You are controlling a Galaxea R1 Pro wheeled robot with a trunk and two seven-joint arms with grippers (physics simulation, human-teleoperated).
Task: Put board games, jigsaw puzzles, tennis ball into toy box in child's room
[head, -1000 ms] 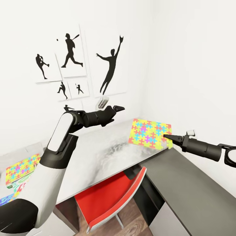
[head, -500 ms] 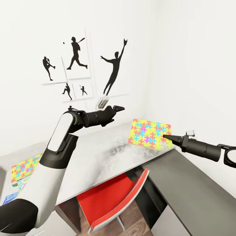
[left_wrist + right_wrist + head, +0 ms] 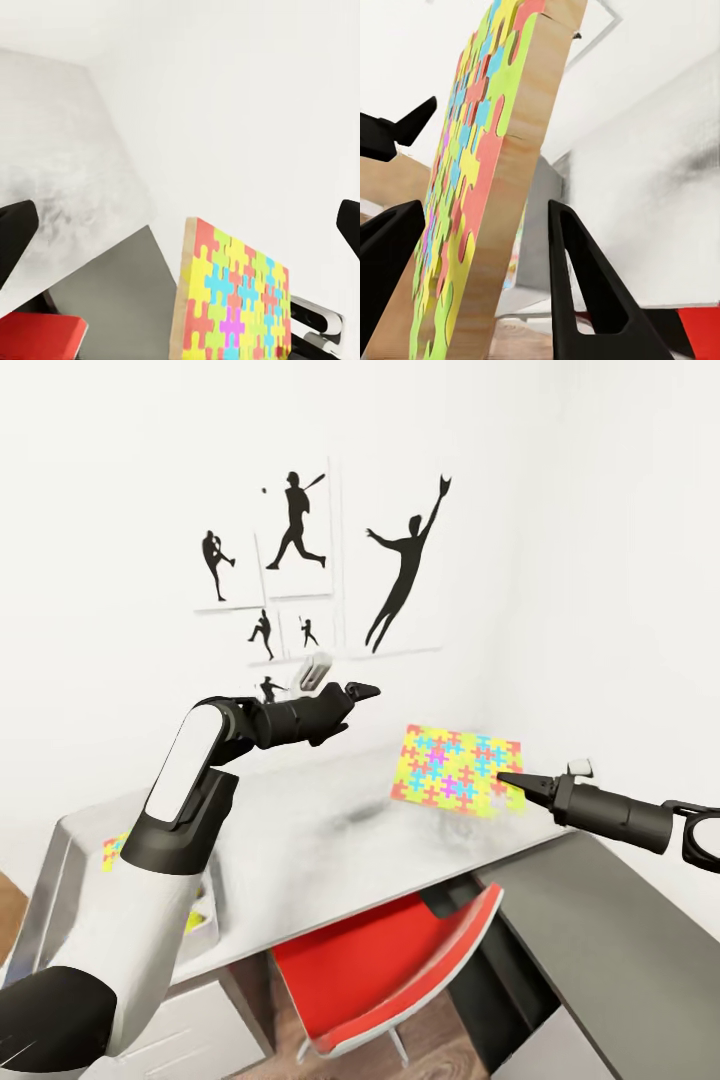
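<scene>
Camera has swung, not the arms: the whole room slides rightward across the head view. Black baseball-silhouette wall prints (image 3: pixel 330 565) now sit further right in frame than a second ago. The grey toy box's (image 3: pixel 300 840) left side and its back corner have come into view; before, it ran off the left edge. Red chair (image 3: pixel 385 970) has shifted right and lower. The second colourful jigsaw board at far left (image 3: pixel 113 850) is now mostly hidden behind the left arm. Both arms and the bright multicoloured jigsaw puzzle board (image 3: pixel 455 770) keep the same spots in frame, so they turned with the robot.
</scene>
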